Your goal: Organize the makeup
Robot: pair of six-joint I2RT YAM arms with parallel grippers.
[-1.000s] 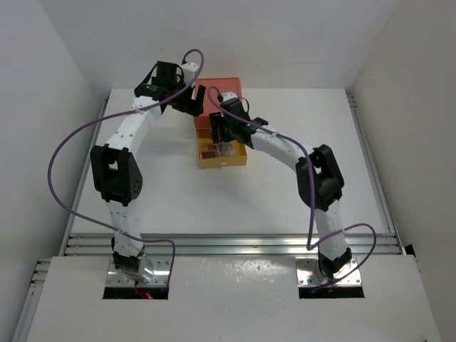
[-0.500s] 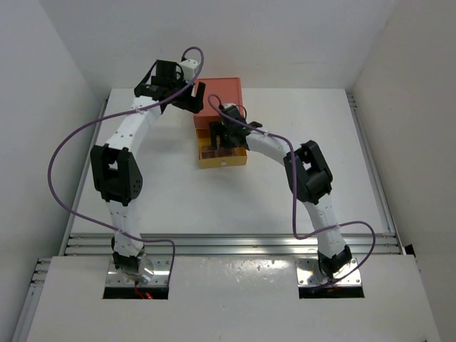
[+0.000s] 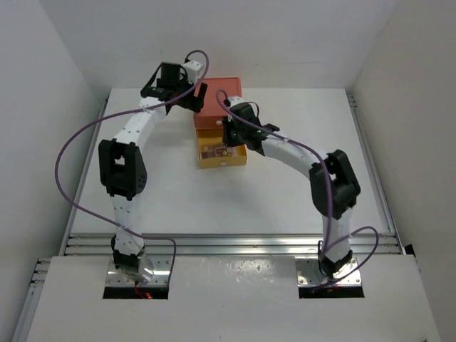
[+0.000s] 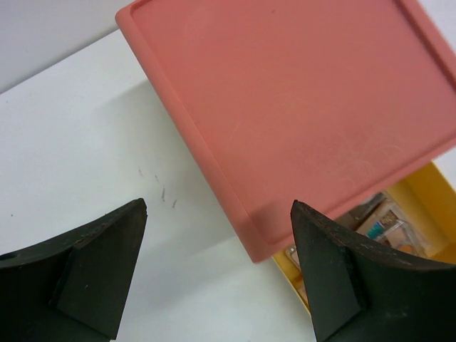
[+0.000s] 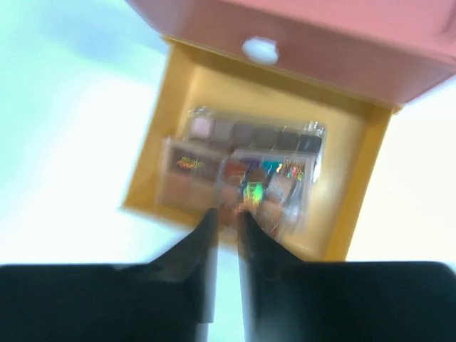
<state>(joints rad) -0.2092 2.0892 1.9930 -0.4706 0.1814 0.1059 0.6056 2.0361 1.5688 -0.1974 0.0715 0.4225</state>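
Closing the yellow drawer (image 5: 360, 192) on the makeup (image 5: 242, 153) probably needs the closed, empty right tool (image 5: 226, 217) pushing its front squarely, the open left tool (image 4: 217, 210) bracing the box (image 4: 299, 107).

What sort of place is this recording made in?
Probably a lab test cell, not a home: white table boxed in by plain white walls, aluminium rails along its near edge.
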